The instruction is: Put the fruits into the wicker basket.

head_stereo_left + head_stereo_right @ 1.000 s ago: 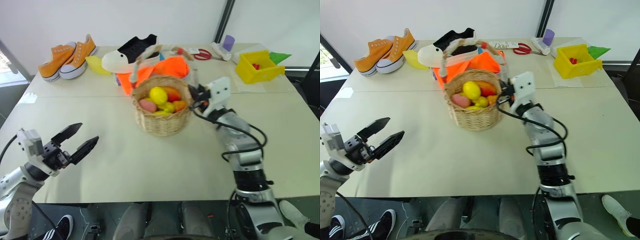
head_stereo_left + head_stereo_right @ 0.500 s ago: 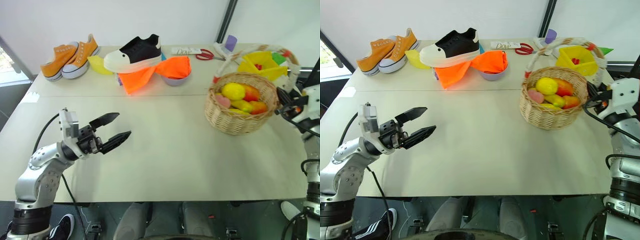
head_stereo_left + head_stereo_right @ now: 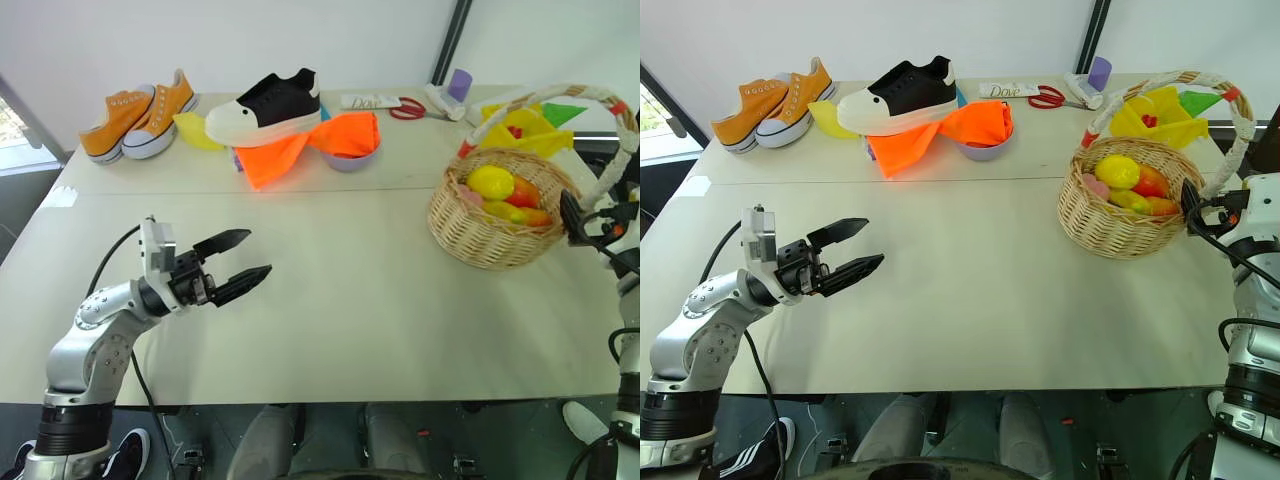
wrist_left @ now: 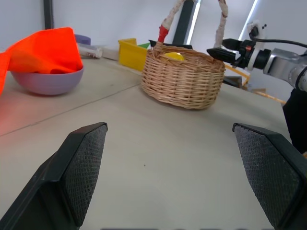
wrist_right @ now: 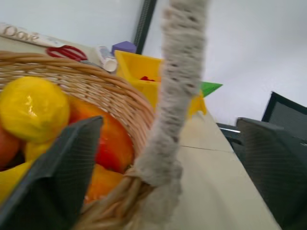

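The wicker basket (image 3: 497, 228) stands at the table's right side, its white-wrapped handle (image 5: 180, 72) arching over it. Inside lie a yellow lemon (image 3: 490, 181), a pink peach (image 3: 1096, 187) and some red and orange fruits (image 3: 526, 196). My right gripper (image 3: 569, 214) is at the basket's right rim. It is open, its fingers (image 5: 57, 177) wide apart on either side of the handle's foot without pressing it. My left gripper (image 3: 250, 258) hovers open and empty over the table's left half, pointing toward the basket (image 4: 183, 76).
Along the far edge sit orange sneakers (image 3: 138, 112), a yellow leaf-shaped piece (image 3: 195, 130), a black-and-white shoe (image 3: 265, 105) and an orange cloth (image 3: 310, 140) over a lavender bowl (image 3: 350, 158). Red scissors (image 3: 405, 107) lie there too. A yellow bin (image 3: 522, 125) stands behind the basket.
The basket went from the table's centre to its right side with my right gripper, whose fingers have now opened around the handle. My left gripper came in toward the middle.
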You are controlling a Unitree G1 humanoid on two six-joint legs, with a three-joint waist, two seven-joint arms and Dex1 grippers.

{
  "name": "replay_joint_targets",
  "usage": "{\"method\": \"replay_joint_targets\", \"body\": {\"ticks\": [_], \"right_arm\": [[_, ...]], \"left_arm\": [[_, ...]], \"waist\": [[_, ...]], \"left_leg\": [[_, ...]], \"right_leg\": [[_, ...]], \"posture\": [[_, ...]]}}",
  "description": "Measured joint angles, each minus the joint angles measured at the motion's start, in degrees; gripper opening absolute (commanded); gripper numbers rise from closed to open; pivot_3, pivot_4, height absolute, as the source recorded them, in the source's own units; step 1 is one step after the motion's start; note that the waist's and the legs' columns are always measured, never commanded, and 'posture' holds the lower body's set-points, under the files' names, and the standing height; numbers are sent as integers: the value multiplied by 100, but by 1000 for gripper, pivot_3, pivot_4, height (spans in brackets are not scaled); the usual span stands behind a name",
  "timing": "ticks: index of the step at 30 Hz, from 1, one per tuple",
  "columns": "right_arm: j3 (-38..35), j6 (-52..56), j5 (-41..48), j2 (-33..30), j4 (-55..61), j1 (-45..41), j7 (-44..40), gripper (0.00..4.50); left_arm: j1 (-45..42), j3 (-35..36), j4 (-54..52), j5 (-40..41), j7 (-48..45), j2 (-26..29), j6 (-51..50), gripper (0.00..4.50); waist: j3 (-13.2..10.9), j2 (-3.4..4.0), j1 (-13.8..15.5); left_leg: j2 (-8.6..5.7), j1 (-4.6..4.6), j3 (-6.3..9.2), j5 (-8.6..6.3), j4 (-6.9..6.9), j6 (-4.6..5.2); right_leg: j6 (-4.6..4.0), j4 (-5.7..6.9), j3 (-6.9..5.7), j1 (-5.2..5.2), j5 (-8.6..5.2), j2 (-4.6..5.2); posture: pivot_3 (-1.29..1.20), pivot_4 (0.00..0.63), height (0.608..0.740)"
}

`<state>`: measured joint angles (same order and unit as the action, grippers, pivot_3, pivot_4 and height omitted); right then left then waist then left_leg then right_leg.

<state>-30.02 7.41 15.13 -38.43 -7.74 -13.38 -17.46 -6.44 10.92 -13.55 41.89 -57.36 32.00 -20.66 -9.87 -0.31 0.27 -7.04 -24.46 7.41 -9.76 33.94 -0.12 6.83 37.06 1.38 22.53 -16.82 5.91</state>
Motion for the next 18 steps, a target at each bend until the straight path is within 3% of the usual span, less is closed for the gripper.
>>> {"method": "replay_joint_targets", "body": {"ticks": [5,11,15,18], "right_arm": [[-309,372,332,820,1222,184,855,4448],[-137,445,630,1858,3221,1395,1143,4448],[518,223,484,2408,4063,2197,1071,4448],[1364,115,328,2315,4278,2454,589,4448]], "left_arm": [[-11,-52,48,-167,72,-69,100,4500],[-56,91,327,-373,371,-79,221,4500],[-78,157,490,-597,752,-86,231,4500],[-77,169,525,-881,1139,-102,319,4500]], "waist": [[-1,3,25],[-2,6,43],[-1,7,-10],[-1,9,-80]], "left_leg": [[-1,-2,1,0,-3,0],[-2,-4,9,-2,-10,-2],[-1,1,8,-8,-8,-14],[-1,3,8,-9,-6,-15]], "right_leg": [[1,0,2,3,0,0],[3,0,0,16,-1,-1],[2,2,4,24,-2,-3],[2,1,4,23,-2,-3]], "posture": [[0,150,740],[0,150,740],[0,150,740],[0,150,740]]}}
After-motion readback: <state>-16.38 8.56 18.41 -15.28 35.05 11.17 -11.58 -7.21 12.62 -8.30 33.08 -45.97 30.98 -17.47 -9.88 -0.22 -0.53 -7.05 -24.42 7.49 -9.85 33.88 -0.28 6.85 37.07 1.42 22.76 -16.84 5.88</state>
